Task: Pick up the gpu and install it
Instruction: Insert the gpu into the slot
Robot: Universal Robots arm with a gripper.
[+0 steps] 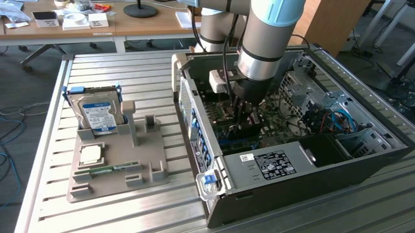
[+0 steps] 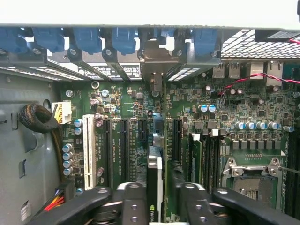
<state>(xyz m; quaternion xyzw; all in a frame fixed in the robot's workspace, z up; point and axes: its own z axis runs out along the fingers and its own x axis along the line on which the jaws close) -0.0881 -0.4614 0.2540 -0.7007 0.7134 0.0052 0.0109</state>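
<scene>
we see the arm reaching down into the open computer case [image 1: 363, 167], which lies on its side on the slatted metal table [image 1: 129, 213]. the gripper [image 1: 245, 127] is low inside the case, just above the motherboard [image 2: 225, 108]. in the wrist view the gpu [image 2: 154, 187] stands on its edge between the two fingers [image 2: 133, 204], its silver bracket pointing toward the row of blue slot clips [image 2: 89, 40] at the case wall. the fingers are on both sides of the card, but we cannot tell if they press it or stand a little apart from it. the card is over the black expansion slots [image 2: 124, 145], beside the white slot [image 2: 88, 150]; how deep it sits there is hidden.

on the exterior view's left, a grey holder tray [image 1: 110, 170] carries the hard drive [image 1: 98, 114], a small square chip [image 1: 91, 154] and a green memory stick [image 1: 107, 169].
</scene>
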